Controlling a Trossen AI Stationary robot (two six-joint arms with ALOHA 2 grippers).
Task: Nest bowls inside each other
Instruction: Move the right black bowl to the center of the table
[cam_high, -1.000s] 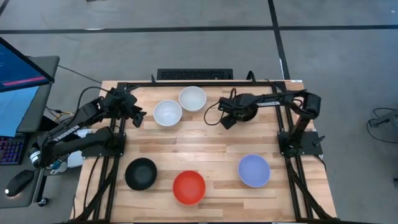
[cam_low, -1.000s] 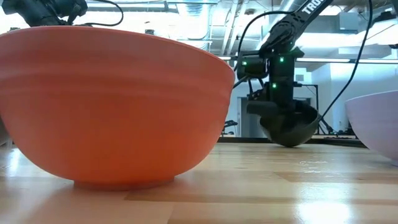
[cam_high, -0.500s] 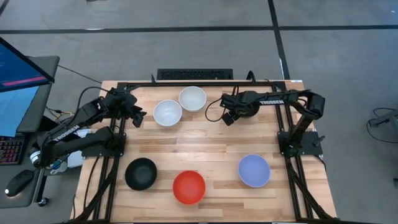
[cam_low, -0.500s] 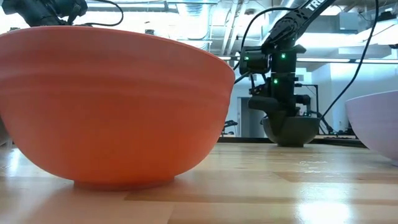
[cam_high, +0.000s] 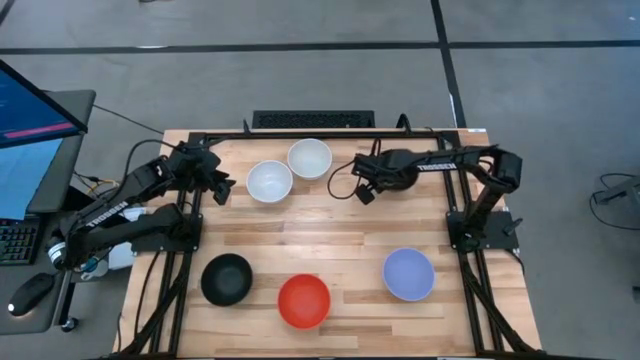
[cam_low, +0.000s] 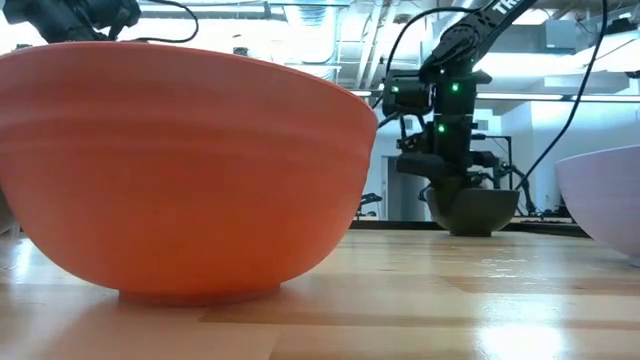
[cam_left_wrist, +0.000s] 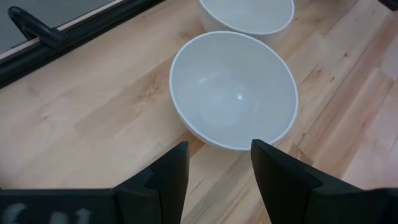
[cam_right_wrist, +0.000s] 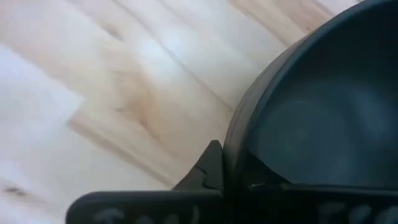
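On a pale wooden plank table with a black metal frame sit smooth round bowls. Two glossy white bowls touch near the far edge. Along the near edge stand a black bowl, a red bowl and a pale lavender bowl, each apart from the others.

To the right of the white pair, the right gripper pinches the rim of a second black bowl, one dark finger outside the wall and one inside. From table height that bowl's base looks to rest on the wood or just above it; I cannot tell which.

Beside the nearer white bowl, on its left, the left gripper waits with its two dark fingers parted and nothing between them, pointing at the bowl's curved wall.
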